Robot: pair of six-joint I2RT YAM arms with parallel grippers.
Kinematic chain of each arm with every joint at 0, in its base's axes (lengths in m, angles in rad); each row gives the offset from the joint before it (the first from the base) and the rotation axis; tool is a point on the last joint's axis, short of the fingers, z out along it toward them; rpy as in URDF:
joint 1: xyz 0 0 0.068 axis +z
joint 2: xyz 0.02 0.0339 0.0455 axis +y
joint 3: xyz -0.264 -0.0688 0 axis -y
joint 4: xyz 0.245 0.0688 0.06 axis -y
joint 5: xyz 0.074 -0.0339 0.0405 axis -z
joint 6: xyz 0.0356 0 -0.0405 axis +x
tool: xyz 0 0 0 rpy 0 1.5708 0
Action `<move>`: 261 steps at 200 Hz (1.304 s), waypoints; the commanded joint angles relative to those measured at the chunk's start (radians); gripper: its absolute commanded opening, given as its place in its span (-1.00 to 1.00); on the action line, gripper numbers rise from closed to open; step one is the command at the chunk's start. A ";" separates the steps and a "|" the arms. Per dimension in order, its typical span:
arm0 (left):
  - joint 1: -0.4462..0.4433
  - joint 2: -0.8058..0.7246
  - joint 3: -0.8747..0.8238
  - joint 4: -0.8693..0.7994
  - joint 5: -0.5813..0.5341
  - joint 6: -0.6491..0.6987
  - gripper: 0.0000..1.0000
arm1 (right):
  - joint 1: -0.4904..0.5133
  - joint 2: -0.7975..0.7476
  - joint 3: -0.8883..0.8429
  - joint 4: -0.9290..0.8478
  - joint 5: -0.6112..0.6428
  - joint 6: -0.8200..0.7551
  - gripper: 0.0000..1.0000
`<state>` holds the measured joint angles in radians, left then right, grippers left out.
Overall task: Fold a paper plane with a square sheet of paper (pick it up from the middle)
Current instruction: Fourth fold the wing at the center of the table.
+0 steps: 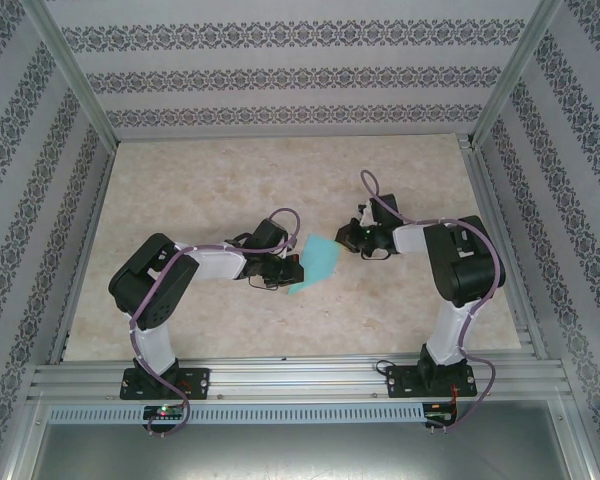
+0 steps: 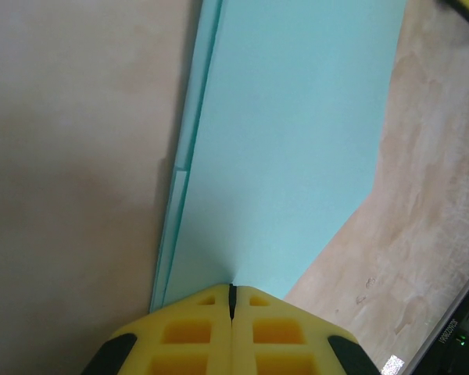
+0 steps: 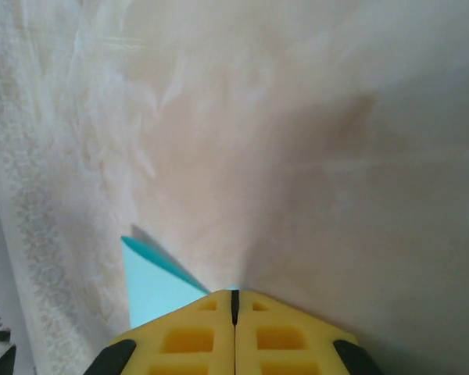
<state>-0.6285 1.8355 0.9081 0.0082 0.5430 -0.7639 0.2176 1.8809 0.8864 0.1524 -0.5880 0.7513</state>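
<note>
**A:** Where's the folded teal sheet (image 1: 318, 258)?

**B:** Over the middle of the surface (image 1: 230, 180), between the two arms. Nearest the bases, the left gripper (image 1: 285, 268) has its yellow fingers (image 2: 195, 332) pressed together on the sheet's edge. Layered folds run along one long side.

**A:** And the right gripper (image 1: 352, 238)?

**B:** Closed too, pinching the sheet's opposite corner, with a teal sliver right at its tips.

**A:** Beyond that?

**B:** Marbled beige surface, then the patterned back wall (image 1: 280, 80).

Closed tool (image 2: 232, 292) on folded teal paper (image 2: 289, 141)
</note>
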 commanded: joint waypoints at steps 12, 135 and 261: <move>-0.006 0.073 -0.056 -0.146 -0.050 0.018 -1.00 | -0.020 -0.059 0.065 -0.095 0.024 -0.056 -0.83; -0.005 0.085 -0.031 -0.162 -0.040 0.031 -1.00 | 0.234 -0.095 -0.060 0.097 0.002 0.127 -0.86; 0.000 -0.064 0.138 -0.362 -0.022 0.065 -0.79 | 0.215 0.025 -0.102 -0.014 0.089 0.005 -0.90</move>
<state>-0.6273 1.8305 0.9955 -0.1844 0.5369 -0.7265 0.4404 1.8492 0.8043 0.2363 -0.5755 0.8116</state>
